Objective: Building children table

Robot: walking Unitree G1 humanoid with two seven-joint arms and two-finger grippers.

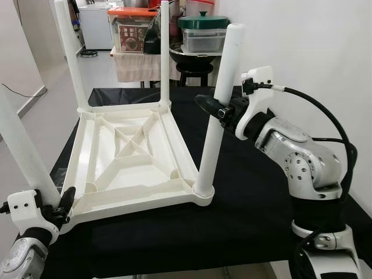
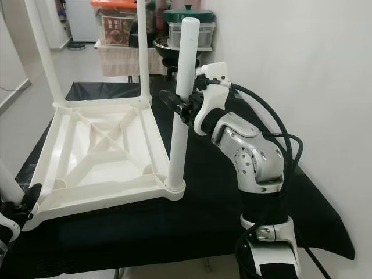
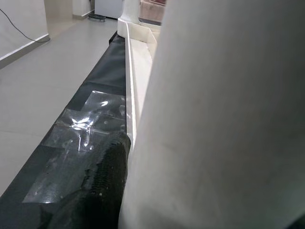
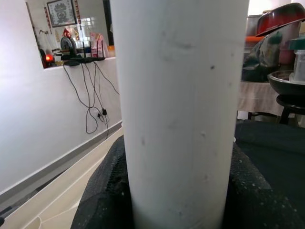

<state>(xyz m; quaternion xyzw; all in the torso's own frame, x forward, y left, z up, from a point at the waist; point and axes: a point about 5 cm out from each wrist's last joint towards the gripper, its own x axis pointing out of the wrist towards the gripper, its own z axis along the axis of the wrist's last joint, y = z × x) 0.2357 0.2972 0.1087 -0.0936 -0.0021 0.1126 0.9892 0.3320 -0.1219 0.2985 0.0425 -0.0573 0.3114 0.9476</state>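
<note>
The upturned white children's table (image 1: pixel 131 168) lies on the black tabletop (image 1: pixel 250 203), its legs pointing up. The right tool (image 1: pixel 216 109) clamps the near-right leg (image 1: pixel 220 110). The left tool (image 1: pixel 53 209) grips the near-left leg (image 1: pixel 20 148), which leans outward; the left wrist view adds clear tape (image 3: pixel 78 129) along the tabletop's left edge.

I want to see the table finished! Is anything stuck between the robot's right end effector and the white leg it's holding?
Nothing visible. The right end effector is closed directly on the white leg, which stands upright in the near right corner socket of the upside-down tabletop.
</note>
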